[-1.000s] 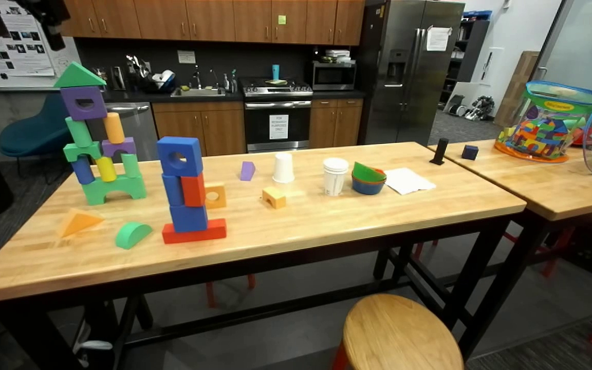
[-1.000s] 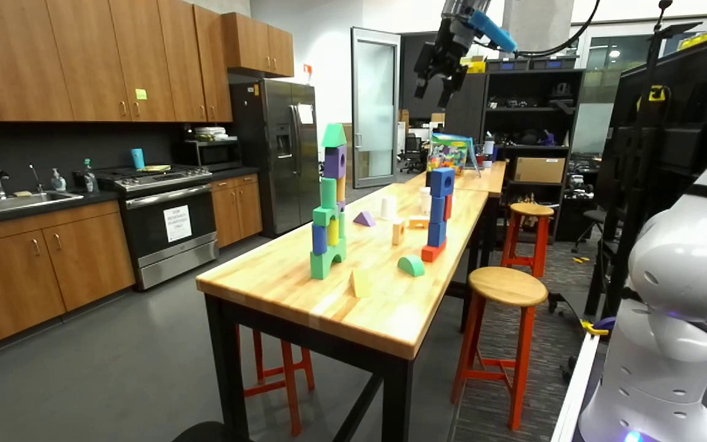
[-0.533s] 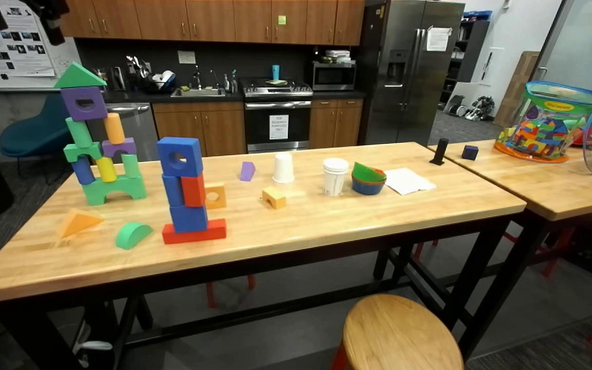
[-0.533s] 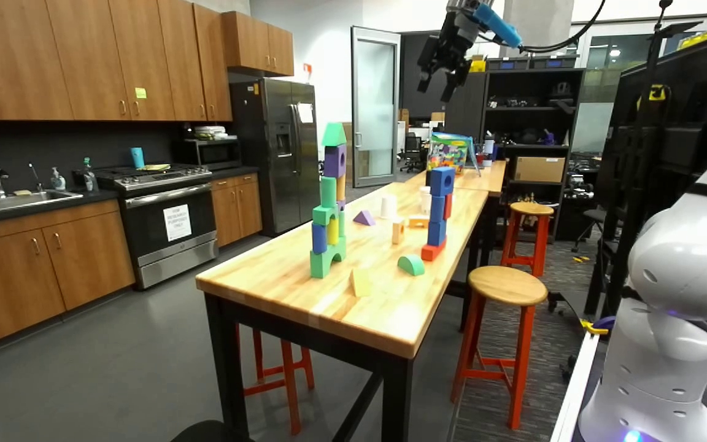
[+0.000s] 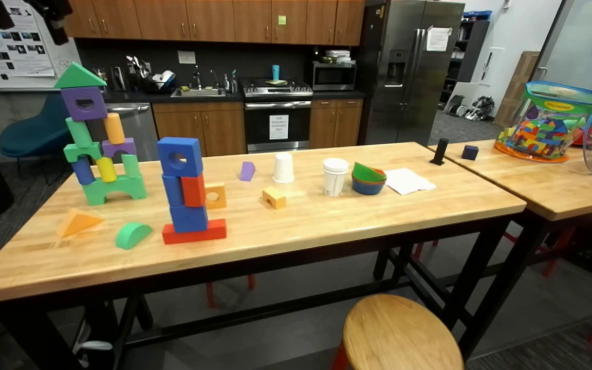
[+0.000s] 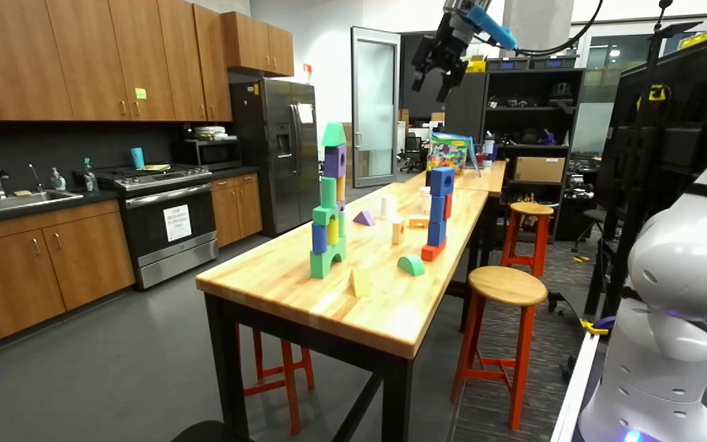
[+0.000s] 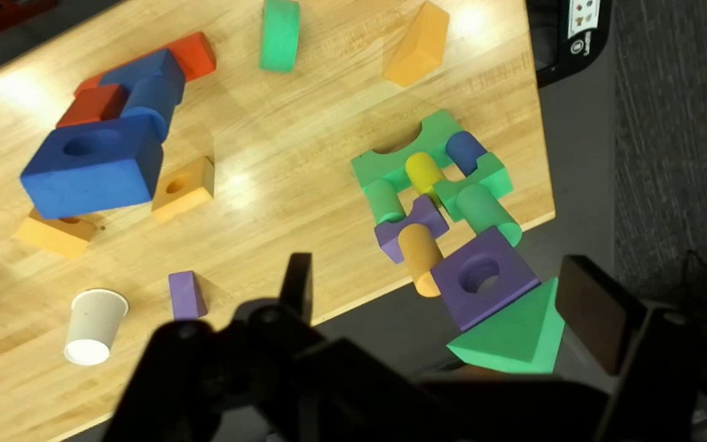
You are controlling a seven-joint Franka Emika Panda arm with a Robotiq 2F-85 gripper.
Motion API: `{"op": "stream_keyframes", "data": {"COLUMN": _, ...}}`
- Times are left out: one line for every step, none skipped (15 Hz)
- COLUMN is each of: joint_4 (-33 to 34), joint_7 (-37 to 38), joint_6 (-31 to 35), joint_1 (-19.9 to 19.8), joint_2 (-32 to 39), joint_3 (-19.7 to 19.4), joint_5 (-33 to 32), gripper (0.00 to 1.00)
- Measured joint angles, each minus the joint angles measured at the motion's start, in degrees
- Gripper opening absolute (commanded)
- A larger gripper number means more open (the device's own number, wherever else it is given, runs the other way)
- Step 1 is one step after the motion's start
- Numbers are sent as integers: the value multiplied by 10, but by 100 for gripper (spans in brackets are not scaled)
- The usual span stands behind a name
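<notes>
My gripper (image 7: 448, 298) stands open with nothing between its fingers, high above the table. In the wrist view its dark fingers (image 7: 599, 310) frame the top of a multicoloured block tower from above. That tower is capped by a green triangle (image 5: 79, 77), which rests on a purple block (image 5: 72, 97) with a hole. Below come green, orange, blue and yellow cylinders and arches on a green arch base (image 5: 95, 192). In an exterior view the gripper (image 6: 430, 91) hangs clear of the blocks. A second tower has a blue holed block (image 5: 193, 156) on top and a red base (image 5: 196, 234).
Around the towers lie an orange wedge (image 5: 81, 222), a green half-round (image 5: 132, 235), a purple block (image 5: 247, 171) and two orange blocks. Farther along are a white upturned cup (image 5: 283, 168), stacked cups (image 5: 334, 177), bowls (image 5: 368, 186) and a paper sheet (image 5: 409, 181).
My gripper has risen slightly and hardly moved sideways. It stayed open. The blocks have not moved.
</notes>
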Motion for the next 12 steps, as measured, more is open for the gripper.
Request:
{"op": "stream_keyframes", "data": {"joint_4": 4, "joint_7": 13, "joint_6": 12, "joint_1": 0, "joint_2": 5, "joint_3": 0, "joint_5": 9, "gripper": 100}}
{"op": "stream_keyframes", "data": {"joint_4": 11, "joint_7": 27, "joint_6": 26, "joint_1": 0, "joint_2": 13, "joint_3": 0, "joint_5": 20, "gripper": 100}}
{"op": "stream_keyframes", "data": {"joint_4": 21, "joint_7": 42, "joint_6": 40, "joint_1": 0, "joint_2": 22, "joint_3": 0, "joint_5": 31, "gripper": 100}}
{"op": "stream_keyframes", "data": {"joint_4": 34, "joint_7": 54, "joint_6": 53, "joint_1": -2, "joint_2": 32, "joint_3": -1, "joint_5": 40, "gripper": 100}}
{"op": "stream_keyframes", "data": {"joint_4": 48, "joint_7": 64, "joint_6": 66, "joint_1": -4, "joint_2": 43, "joint_3": -1, "joint_5": 47, "gripper": 100}}
{"op": "stream_keyframes", "data": {"joint_4": 63, "joint_7": 74, "joint_6": 77, "joint_1": -6, "joint_2": 55, "joint_3": -2, "joint_5": 51, "gripper": 100}}
{"op": "stream_keyframes", "data": {"joint_4": 81, "joint_7": 83, "joint_6": 85, "joint_1": -9, "joint_2": 67, "joint_3": -4, "joint_5": 52, "gripper": 100}}
{"op": "stream_keyframes", "data": {"joint_4": 99, "joint_7": 91, "joint_6": 91, "joint_1": -12, "joint_2": 80, "joint_3": -6, "joint_5": 52, "gripper": 100}}
{"op": "stream_keyframes", "data": {"joint_4": 119, "joint_7": 99, "joint_6": 93, "joint_1": -15, "joint_2": 93, "joint_3": -8, "joint_5": 52, "gripper": 100}}
{"op": "stream_keyframes", "data": {"joint_4": 141, "joint_7": 107, "joint_6": 93, "joint_1": -18, "joint_2": 107, "joint_3": -10, "joint_5": 52, "gripper": 100}}
{"op": "stream_keyframes", "data": {"joint_4": 163, "joint_7": 114, "joint_6": 93, "joint_1": -21, "joint_2": 121, "joint_3": -14, "joint_5": 52, "gripper": 100}}
{"op": "stream_keyframes", "data": {"joint_4": 186, "joint_7": 120, "joint_6": 93, "joint_1": -24, "joint_2": 136, "joint_3": -17, "joint_5": 52, "gripper": 100}}
